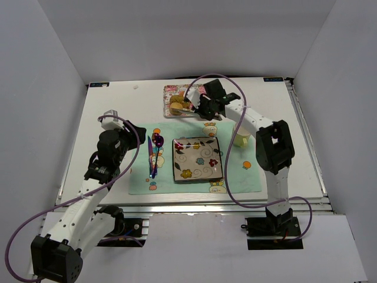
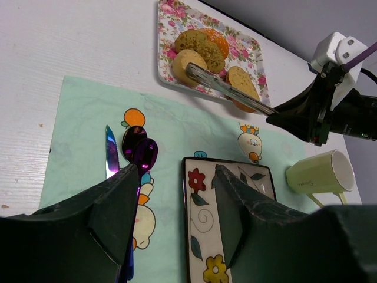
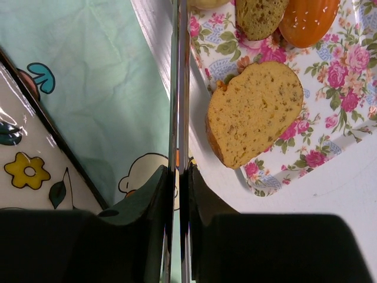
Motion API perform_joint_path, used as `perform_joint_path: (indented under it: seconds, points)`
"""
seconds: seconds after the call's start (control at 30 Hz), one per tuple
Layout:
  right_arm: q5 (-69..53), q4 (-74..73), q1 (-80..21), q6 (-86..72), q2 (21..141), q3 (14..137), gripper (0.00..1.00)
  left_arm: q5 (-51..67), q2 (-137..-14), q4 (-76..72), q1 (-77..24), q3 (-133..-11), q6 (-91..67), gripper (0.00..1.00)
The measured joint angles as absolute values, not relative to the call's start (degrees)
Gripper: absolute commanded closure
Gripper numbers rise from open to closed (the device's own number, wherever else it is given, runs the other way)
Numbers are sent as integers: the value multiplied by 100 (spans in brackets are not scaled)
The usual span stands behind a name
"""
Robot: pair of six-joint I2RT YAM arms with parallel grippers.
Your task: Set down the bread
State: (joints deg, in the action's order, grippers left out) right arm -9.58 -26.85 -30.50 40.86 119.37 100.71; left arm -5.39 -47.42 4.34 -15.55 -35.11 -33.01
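Note:
A floral tray (image 1: 169, 90) at the back holds several breads: a pale roll (image 2: 187, 62), a brown slice (image 2: 200, 47), an orange bun (image 3: 306, 20) and a tan slice (image 3: 253, 115). My right gripper (image 1: 203, 109) is shut on metal tongs (image 3: 179, 88). The tongs' arms are pressed together and their tip lies against the pale roll in the left wrist view (image 2: 230, 89). My left gripper (image 2: 177, 174) is open and empty to the left of the square flowered plate (image 1: 197, 159).
A green placemat (image 1: 235, 177) carries the plate, a purple spoon (image 2: 140, 150) and a knife (image 2: 111, 153) to its left. A pale green cup (image 1: 240, 140) lies right of the plate, under the right arm. White walls enclose the table.

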Motion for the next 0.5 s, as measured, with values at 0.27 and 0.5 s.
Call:
perform_joint_path:
  seconds: [0.27, 0.5]
  points:
    - [-1326, -2808, -3017, 3848, 11454, 10007, 98, -539, -4718, 434, -1555, -3511, -3304, 36]
    - [-2086, -2884, -2945, 3817, 9568, 8571, 95, -537, -4683, 432, -1555, -3511, -3330, 36]
